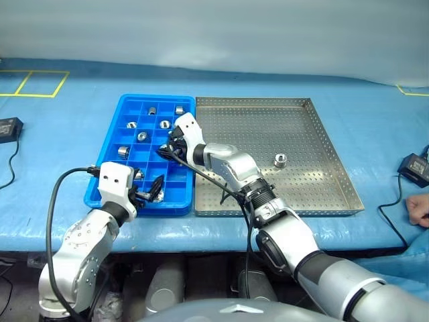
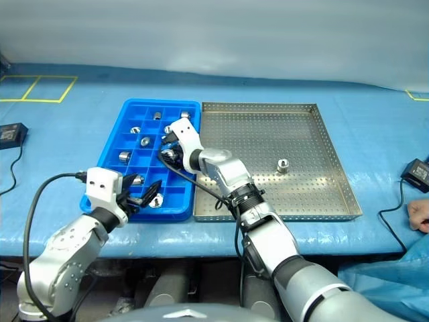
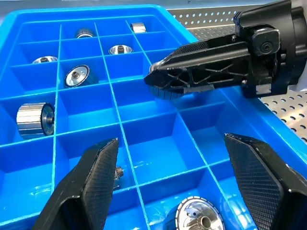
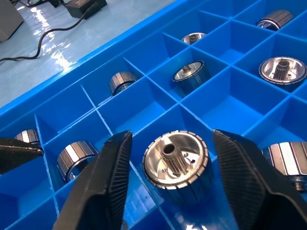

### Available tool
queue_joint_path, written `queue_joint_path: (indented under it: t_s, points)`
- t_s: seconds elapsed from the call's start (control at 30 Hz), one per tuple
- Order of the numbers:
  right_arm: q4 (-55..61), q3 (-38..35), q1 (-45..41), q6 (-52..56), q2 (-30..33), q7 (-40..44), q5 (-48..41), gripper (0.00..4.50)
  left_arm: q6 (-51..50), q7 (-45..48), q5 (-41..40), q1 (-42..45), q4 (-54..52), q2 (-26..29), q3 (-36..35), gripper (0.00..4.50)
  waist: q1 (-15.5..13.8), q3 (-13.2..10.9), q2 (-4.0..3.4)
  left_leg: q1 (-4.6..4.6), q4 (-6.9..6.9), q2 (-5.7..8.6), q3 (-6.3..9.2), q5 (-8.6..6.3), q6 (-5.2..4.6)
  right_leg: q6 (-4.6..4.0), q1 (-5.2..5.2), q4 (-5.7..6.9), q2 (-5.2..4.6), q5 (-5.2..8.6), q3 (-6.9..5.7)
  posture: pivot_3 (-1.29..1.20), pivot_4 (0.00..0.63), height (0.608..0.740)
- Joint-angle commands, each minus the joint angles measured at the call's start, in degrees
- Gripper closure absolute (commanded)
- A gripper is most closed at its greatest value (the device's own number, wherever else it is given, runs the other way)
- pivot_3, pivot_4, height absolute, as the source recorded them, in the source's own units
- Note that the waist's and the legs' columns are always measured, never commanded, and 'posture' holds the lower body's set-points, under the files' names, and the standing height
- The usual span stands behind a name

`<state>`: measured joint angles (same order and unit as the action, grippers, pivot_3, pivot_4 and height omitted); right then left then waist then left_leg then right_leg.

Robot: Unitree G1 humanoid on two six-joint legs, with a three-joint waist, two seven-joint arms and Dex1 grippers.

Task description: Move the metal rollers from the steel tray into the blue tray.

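Note:
The blue tray (image 1: 107,176) lies left of the steel tray (image 1: 322,134) on the blue table cover. Several metal rollers sit in its compartments, such as one (image 1: 142,136) and another (image 1: 123,151). A single roller (image 1: 280,159) stands on the steel tray's perforated floor. My right gripper (image 4: 171,136) reaches over the blue tray's middle and is open. A roller (image 4: 175,160) rests in the compartment between its fingers, with a gap on each side. My left gripper (image 3: 170,141) hovers open over the tray's near end, above another roller (image 3: 196,218), holding nothing.
A black power adapter (image 1: 8,127) with its cable lies at the far left, and another (image 1: 415,168) at the far right. A person's hand (image 1: 419,208) rests at the right edge. Yellow tape lines (image 1: 33,84) mark the cover at the back left.

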<state>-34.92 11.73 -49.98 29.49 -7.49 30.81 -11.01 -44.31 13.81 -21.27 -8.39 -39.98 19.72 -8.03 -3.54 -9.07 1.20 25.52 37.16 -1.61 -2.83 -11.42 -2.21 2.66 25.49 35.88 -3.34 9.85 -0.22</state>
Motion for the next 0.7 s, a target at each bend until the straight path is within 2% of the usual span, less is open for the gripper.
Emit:
queue_joint_path:
  t_s: [0.03, 0.1, 0.23, 0.4, 0.47, 0.6, 0.7]
  points:
    - [3.3, -2.0, -1.4, 0.9, -2.2, -0.7, -1.6, 0.54, 1.0, 0.2, 0.1, 0.8, 0.2, 0.0, 0.6, 0.66, 0.0, 0.0, 0.0, 0.0, 0.0, 0.0, 0.0, 0.0, 0.0, 0.0, 0.0, 0.0, 0.0, 0.0, 0.0, 0.22, 0.15, 0.74]
    - [4.3, -2.2, -0.9, 1.6, -1.9, -1.1, -1.8, 0.02, 1.1, 0.3, 0.1, 1.2, 0.8, 0.0, 0.8, 0.66, 0.1, 0.0, 0.0, 0.0, 0.0, 0.0, 0.0, 0.0, 0.0, 0.0, 0.0, 0.0, 0.0, 0.0, 0.0, 0.21, 0.15, 0.74]
    - [8.4, -1.3, 1.0, 1.2, -0.5, -3.6, 0.2, 0.02, 1.2, 0.5, 0.2, 2.2, 1.7, -0.2, 2.2, 0.66, 0.3, 0.0, 0.0, 0.0, -0.01, 0.0, 0.01, 0.0, 0.0, -0.01, 0.01, 0.0, 0.0, 0.01, -0.01, 0.19, 0.15, 0.74]
    - [25.2, -0.2, 8.1, 5.0, 6.2, -5.6, 2.7, 0.02, 2.1, 2.0, -1.0, 6.3, 3.9, -1.5, 4.3, 0.66, 0.1, 0.0, 0.0, 0.04, 0.01, 0.02, 0.09, 0.0, 0.0, -0.03, -0.03, -0.02, -0.11, 0.02, -0.07, 0.15, 0.15, 0.74]
    - [33.1, -0.5, 13.2, 8.3, 11.0, -5.6, 3.4, 0.02, 2.9, 2.6, -0.7, 8.9, 6.0, -2.4, 6.1, 0.66, -0.1, 0.0, 0.03, 0.04, 0.03, 0.05, 0.09, 0.0, -0.01, -0.02, -0.06, -0.05, -0.14, 0.01, -0.07, 0.13, 0.15, 0.74]
    - [44.0, -3.6, 21.2, 15.0, 18.3, -7.9, 4.2, 0.02, 3.8, 4.4, 0.1, 14.4, 10.5, -2.8, 8.9, 0.66, 0.5, 0.0, 0.02, 0.05, 0.06, 0.13, 0.02, 0.01, -0.01, 0.0, -0.07, -0.03, -0.11, 0.02, -0.06, 0.07, 0.15, 0.74]
    - [49.8, -7.5, 24.7, 19.6, 21.4, -11.4, 4.8, 0.02, 4.4, 5.9, 1.0, 19.2, 14.2, -2.5, 11.1, 0.66, 1.6, 0.0, -0.02, 0.06, 0.1, 0.17, -0.03, 0.03, 0.01, 0.01, -0.06, 0.01, -0.01, 0.03, -0.07, 0.01, 0.15, 0.74]
